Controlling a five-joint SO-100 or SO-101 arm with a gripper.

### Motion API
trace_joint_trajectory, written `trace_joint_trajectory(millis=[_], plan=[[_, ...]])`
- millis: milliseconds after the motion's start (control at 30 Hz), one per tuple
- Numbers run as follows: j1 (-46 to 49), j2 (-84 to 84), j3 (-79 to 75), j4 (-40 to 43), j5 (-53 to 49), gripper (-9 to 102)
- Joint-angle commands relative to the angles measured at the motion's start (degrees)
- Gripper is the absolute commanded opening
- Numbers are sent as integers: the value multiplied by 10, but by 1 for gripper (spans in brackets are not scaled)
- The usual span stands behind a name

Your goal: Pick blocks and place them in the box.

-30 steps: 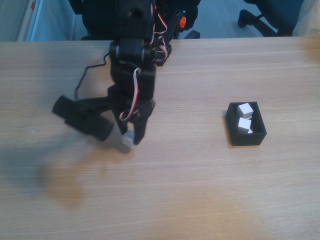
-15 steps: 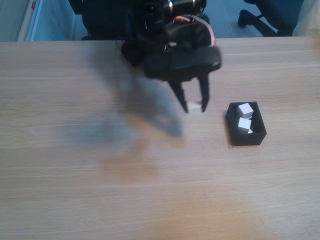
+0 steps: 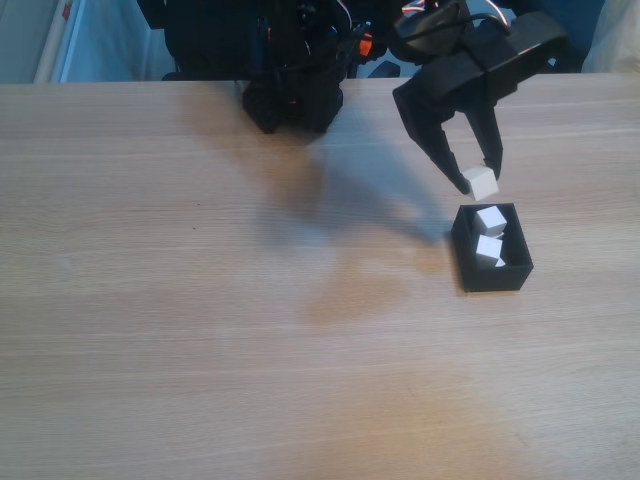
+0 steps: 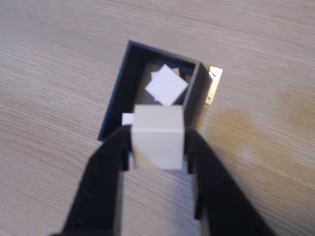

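A: Since the frame half a second back, what differs in the fixed view?

B: The gripper (image 3: 477, 176) has swung right and now hangs just above the far end of the black box (image 3: 468, 262), pinching a white block (image 3: 482, 183). Earlier it was left of the box, over bare table (image 3: 200, 350). At least three blocks (image 3: 490, 220) (image 3: 489, 250) lie inside, unmoved.

A: And the wrist view?

B: Both black fingers (image 4: 106, 162) press the held block (image 4: 157, 136) from either side. Beneath it sits the box (image 4: 119, 91), with a tilted white block (image 4: 167, 84) inside and another partly hidden under it.
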Motion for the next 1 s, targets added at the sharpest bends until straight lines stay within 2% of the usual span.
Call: trace_joint_trajectory(millis=[0,333,967], plan=[[-18,-13,-2,-32,-15,0],[-29,-111,-21,-113,-68,0],[-40,-209,-102,-126,-86,0]])
